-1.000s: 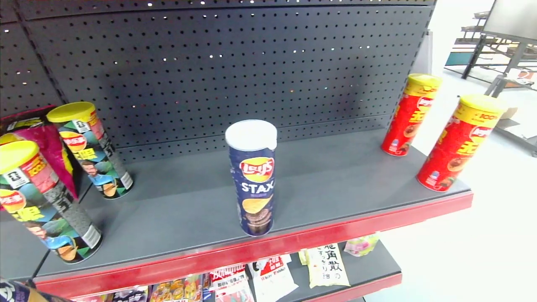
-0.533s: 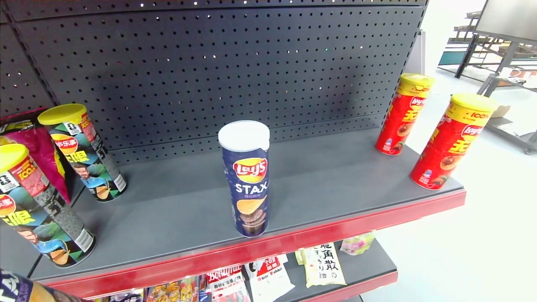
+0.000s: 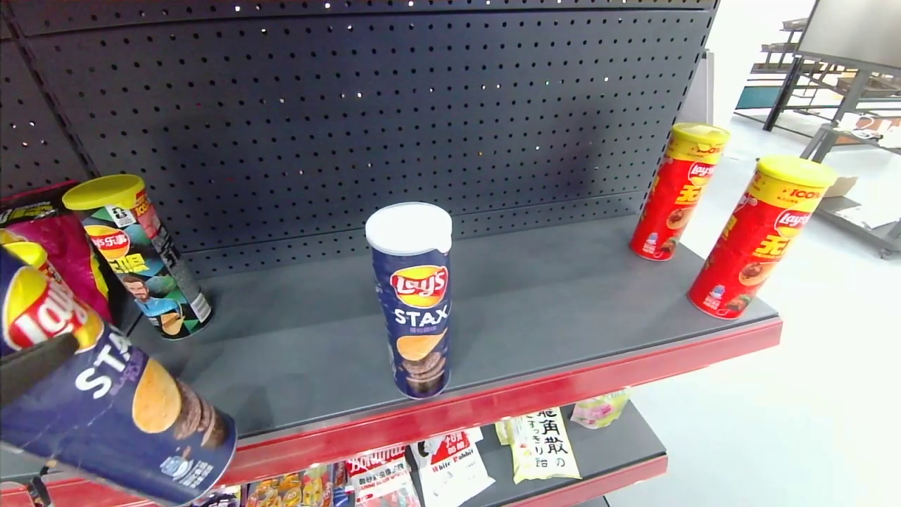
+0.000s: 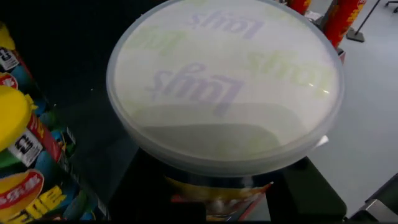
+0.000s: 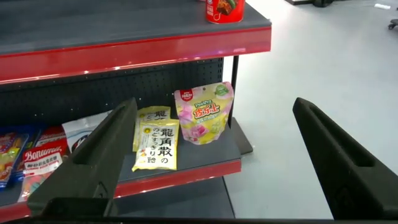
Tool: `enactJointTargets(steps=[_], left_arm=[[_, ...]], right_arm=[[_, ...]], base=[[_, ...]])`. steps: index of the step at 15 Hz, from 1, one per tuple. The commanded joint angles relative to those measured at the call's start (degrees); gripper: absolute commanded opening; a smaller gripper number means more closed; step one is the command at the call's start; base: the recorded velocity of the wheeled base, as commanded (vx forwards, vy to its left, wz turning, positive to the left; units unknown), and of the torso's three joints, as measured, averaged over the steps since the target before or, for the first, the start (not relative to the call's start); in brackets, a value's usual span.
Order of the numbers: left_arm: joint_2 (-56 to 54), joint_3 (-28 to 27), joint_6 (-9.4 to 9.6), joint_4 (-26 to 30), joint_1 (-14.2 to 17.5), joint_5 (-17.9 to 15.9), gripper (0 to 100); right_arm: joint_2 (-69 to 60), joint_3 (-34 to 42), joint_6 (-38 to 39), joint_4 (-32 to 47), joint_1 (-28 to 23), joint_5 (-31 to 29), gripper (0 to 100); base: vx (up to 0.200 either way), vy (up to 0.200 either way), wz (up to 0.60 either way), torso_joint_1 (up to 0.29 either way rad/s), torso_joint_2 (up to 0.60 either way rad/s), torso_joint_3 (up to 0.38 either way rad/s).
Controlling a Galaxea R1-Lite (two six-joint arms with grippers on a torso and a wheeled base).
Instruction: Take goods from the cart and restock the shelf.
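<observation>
My left claw [image 3: 39, 384] clamps a tilted chip can [image 3: 134, 401] by the shelf's [image 3: 563, 310] front left corner; right claw [image 5: 214, 106] gapes wide, empty.

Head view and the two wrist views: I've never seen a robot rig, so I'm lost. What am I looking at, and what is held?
A two-armed robot is restocking a shelf. The wide picture is from its head camera, the others from each wrist. On the shelf stand a blue can, two red cans and two patterned cans. The left hand grips a second blue can, tilted; its wrist camera faces the lid. The right hand is open and empty, before snack packets lower down.
</observation>
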Motion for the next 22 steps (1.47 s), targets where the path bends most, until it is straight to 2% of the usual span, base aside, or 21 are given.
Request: enactJointTargets(steps=[1, 3, 4, 5, 6, 8, 11, 14, 15, 17, 20, 22], left_arm=[[10.02, -0.38, 0.18, -5.14, -0.01, -0.31, 0], [16.62, -0.65, 0.89, -11.73, -2.47, 0.21, 0], [20.57, -1.35, 0.98, -15.86, -2.56, 0.39, 0], [23.21, -2.32, 0.98, -17.70, -2.56, 0.48, 0], [28.92, -5.92, 0.98, -20.34, -4.41, 1.09, 0], [35.07, -11.02, 0.98, -20.69, -7.13, 4.26, 0], [42.46, -18.31, 0.98, -20.61, -10.56, 4.78, 0], [49.22, -24.20, 0.98, -20.61, -10.65, 5.75, 0], [52.83, -26.66, 1.15, -20.69, -11.08, 7.33, 0], [56.52, -29.39, 1.06, -20.69, -12.49, 9.79, 0], [59.77, -33.08, 1.06, -21.04, -14.69, 10.85, 0], [61.97, -34.22, 0.98, -22.45, -14.95, 12.08, 0]], right_arm=[[-0.02, 0.01, -0.01, -0.02, -0.01, 0.02, 100], [-0.02, 0.01, -0.01, -0.02, -0.01, 0.02, 100], [-0.02, 0.01, -0.01, -0.02, -0.01, 0.02, 100], [-0.02, 0.01, -0.01, -0.02, -0.01, 0.02, 100], [-0.02, 0.01, -0.01, -0.02, -0.01, 0.02, 100], [-0.02, 0.01, -0.01, -0.02, -0.01, 0.02, 100], [-0.02, 0.01, -0.01, -0.02, -0.01, 0.02, 100], [-0.02, 0.01, -0.01, -0.02, -0.01, 0.02, 100], [-0.02, 0.01, -0.01, -0.02, -0.01, 0.02, 100], [-0.02, 0.01, -0.01, -0.02, -0.01, 0.02, 100], [-0.02, 0.01, -0.01, -0.02, -0.01, 0.02, 100], [-0.02, 0.01, -0.01, -0.02, -0.01, 0.02, 100]], base=[[0.000, 0.000, 0.00, 0.000, 0.00, 0.000], [0.000, 0.000, 0.00, 0.000, 0.00, 0.000], [0.000, 0.000, 0.00, 0.000, 0.00, 0.000], [0.000, 0.000, 0.00, 0.000, 0.00, 0.000], [0.000, 0.000, 0.00, 0.000, 0.00, 0.000], [0.000, 0.000, 0.00, 0.000, 0.00, 0.000], [0.000, 0.000, 0.00, 0.000, 0.00, 0.000], [0.000, 0.000, 0.00, 0.000, 0.00, 0.000], [0.000, 0.000, 0.00, 0.000, 0.00, 0.000], [0.000, 0.000, 0.00, 0.000, 0.00, 0.000], [0.000, 0.000, 0.00, 0.000, 0.00, 0.000], [0.000, 0.000, 0.00, 0.000, 0.00, 0.000]])
